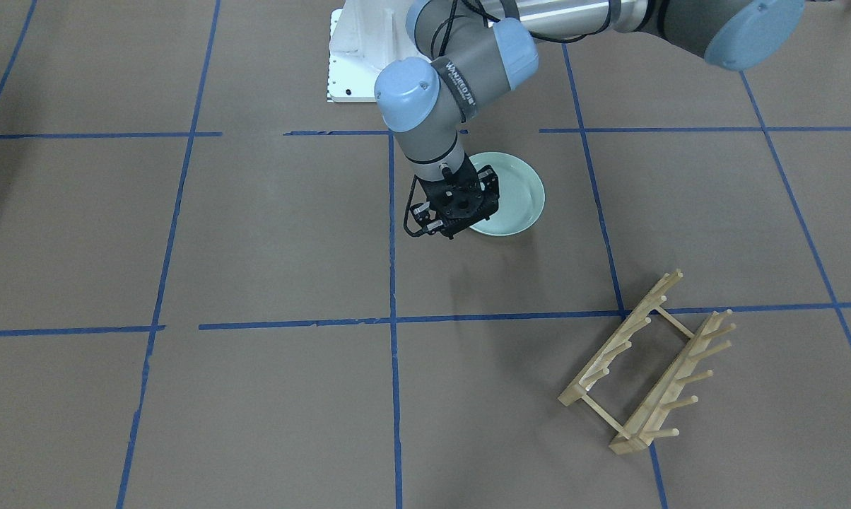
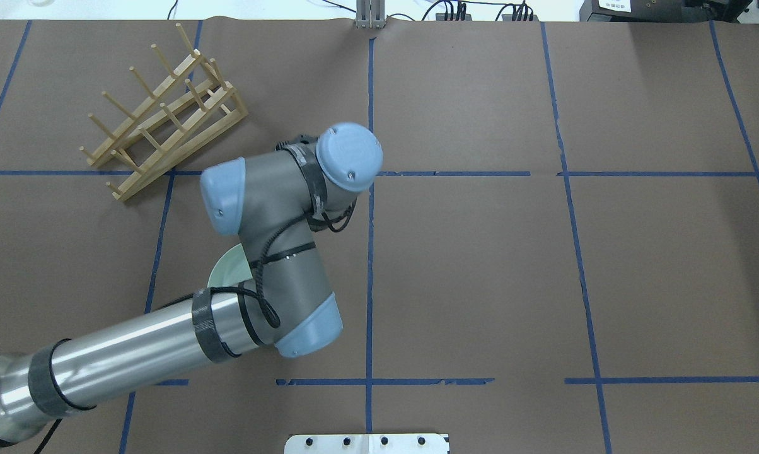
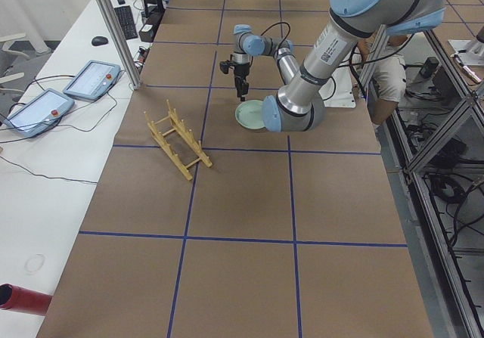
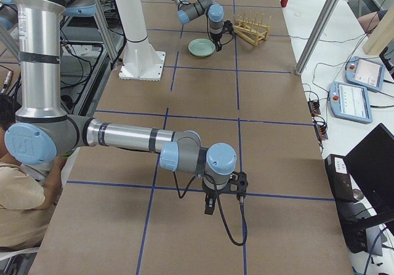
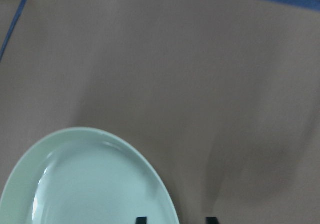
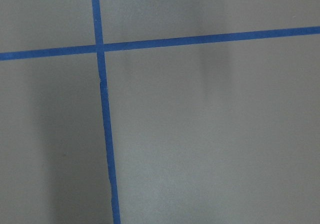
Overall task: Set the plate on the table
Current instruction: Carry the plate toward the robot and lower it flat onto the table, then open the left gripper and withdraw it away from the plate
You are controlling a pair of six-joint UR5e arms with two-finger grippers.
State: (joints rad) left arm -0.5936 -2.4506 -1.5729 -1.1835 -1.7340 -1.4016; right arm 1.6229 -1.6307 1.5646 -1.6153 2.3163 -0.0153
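Observation:
The pale mint-green plate (image 1: 517, 194) lies flat on the brown table (image 1: 256, 233), just in front of the robot base. It also shows in the overhead view (image 2: 228, 271), mostly hidden under the arm, and in the left wrist view (image 5: 90, 184). My left gripper (image 1: 461, 212) points down over the plate's edge. In the left wrist view its two fingertips (image 5: 141, 219) stand apart, one on each side of the rim, so the left gripper (image 5: 175, 220) is open. My right gripper (image 4: 209, 208) hangs low over the table far from the plate. I cannot tell whether it is open or shut.
The light wooden peg rack (image 1: 648, 364) stands on the table, apart from the plate, on my left side (image 2: 162, 113). The white robot base (image 1: 358, 56) is behind the plate. The right wrist view shows only table with crossing blue tape (image 6: 100, 46).

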